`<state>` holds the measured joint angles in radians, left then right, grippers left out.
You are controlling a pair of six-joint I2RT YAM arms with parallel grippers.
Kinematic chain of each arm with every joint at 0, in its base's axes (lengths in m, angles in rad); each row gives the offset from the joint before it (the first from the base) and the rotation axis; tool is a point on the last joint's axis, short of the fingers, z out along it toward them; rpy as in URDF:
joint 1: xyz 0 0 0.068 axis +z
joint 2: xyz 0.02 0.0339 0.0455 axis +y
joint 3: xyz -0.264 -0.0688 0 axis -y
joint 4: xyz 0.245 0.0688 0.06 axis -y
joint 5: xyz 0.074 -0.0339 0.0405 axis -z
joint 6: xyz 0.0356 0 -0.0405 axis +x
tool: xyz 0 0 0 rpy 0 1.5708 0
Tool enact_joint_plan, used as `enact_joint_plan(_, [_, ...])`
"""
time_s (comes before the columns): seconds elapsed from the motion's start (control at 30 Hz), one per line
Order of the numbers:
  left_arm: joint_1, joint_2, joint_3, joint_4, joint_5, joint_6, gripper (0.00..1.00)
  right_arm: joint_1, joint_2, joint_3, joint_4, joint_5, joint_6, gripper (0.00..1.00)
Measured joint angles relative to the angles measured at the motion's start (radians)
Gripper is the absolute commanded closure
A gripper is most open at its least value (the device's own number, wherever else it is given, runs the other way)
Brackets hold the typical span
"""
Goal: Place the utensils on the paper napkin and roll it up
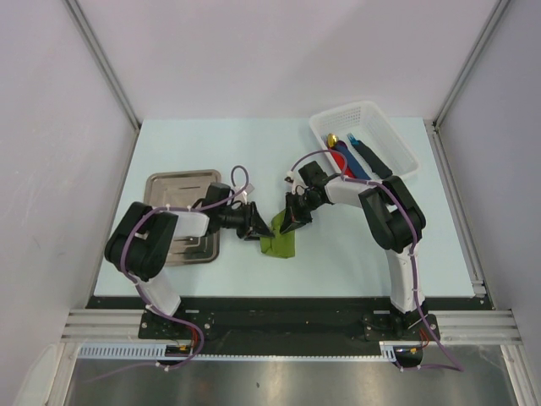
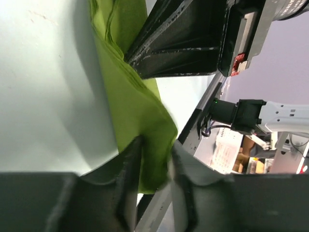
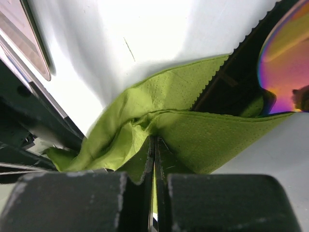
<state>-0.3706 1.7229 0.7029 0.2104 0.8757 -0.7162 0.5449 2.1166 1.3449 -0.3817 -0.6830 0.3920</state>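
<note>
The metal tray (image 1: 173, 190) lies at the left. The left hand (image 1: 260, 227) sets its fingers (image 2: 129, 166) either side of a fold of the paper napkin (image 1: 279, 245); firm contact cannot be told. The napkin sits crumpled on the table (image 1: 211, 144) between both hands. The right hand (image 1: 290, 223) is pressed together, pinching a crease, probably to pull the sheet flat. The utensils (image 1: 374, 161) lie on the napkin.

Both arms bend inward and low, their wrists nearly meeting; the right pincer (image 3: 154, 147) is closed on the paper napkin (image 3: 193, 130), and the left pincer (image 2: 155, 162) (fingers a little apart) stands around its fold.
</note>
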Motion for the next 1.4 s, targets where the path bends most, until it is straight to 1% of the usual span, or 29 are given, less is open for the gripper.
enact_joint_plan(0.03, [-0.003,0.0,0.0,-0.005,0.0,0.004,0.78,0.0,0.0,0.0,0.0,0.0,0.0,1.0])
enact_joint_plan(0.1, [-0.009,0.0,0.001,-0.012,0.0,0.01,0.82,0.0,0.0,0.0,0.0,0.0,0.0,1.0])
enact_joint_plan(0.13, [-0.012,0.0,0.002,-0.015,0.0,0.012,0.85,0.0,0.0,0.0,0.0,0.0,0.0,1.0])
enact_joint_plan(0.23, [-0.026,0.0,0.01,-0.019,0.0,0.019,0.9,0.0,0.0,0.0,0.0,0.0,0.0,1.0])
enact_joint_plan(0.4, [-0.057,0.0,0.037,-0.04,-0.009,0.032,0.9,0.0,0.0,0.0,0.0,0.0,0.0,1.0])
enact_joint_plan(0.5, [-0.073,0.013,0.059,-0.051,-0.014,0.036,0.88,0.0,0.0,0.0,0.0,0.0,0.001,1.0])
enact_joint_plan(0.6, [-0.095,0.04,0.085,-0.066,-0.029,0.043,0.86,0.0,0.0,0.0,0.0,0.0,0.005,1.0])
enact_joint_plan(0.73, [-0.116,0.093,0.116,-0.109,-0.056,0.055,0.86,0.0,0.0,0.0,0.001,0.001,0.009,1.0])
enact_joint_plan(0.87, [-0.119,0.142,0.138,-0.174,-0.09,0.084,0.9,0.0,0.0,0.0,0.001,0.001,0.014,1.0])
enact_joint_plan(0.97, [-0.119,0.153,0.153,-0.201,-0.095,0.096,0.93,0.0,-0.001,0.0,0.001,0.001,0.018,0.96])
enact_joint_plan(1.07, [-0.119,0.153,0.158,-0.213,-0.098,0.098,1.0,-0.002,-0.003,0.0,0.001,0.001,0.02,0.93])
enact_joint_plan(1.27, [-0.119,0.157,0.167,-0.228,-0.097,0.098,1.0,-0.018,-0.008,0.01,-0.007,0.005,0.022,0.89])
enact_joint_plan(1.4, [-0.119,0.161,0.173,-0.236,-0.095,0.101,1.0,-0.067,-0.022,0.024,-0.006,0.0,0.027,0.88])
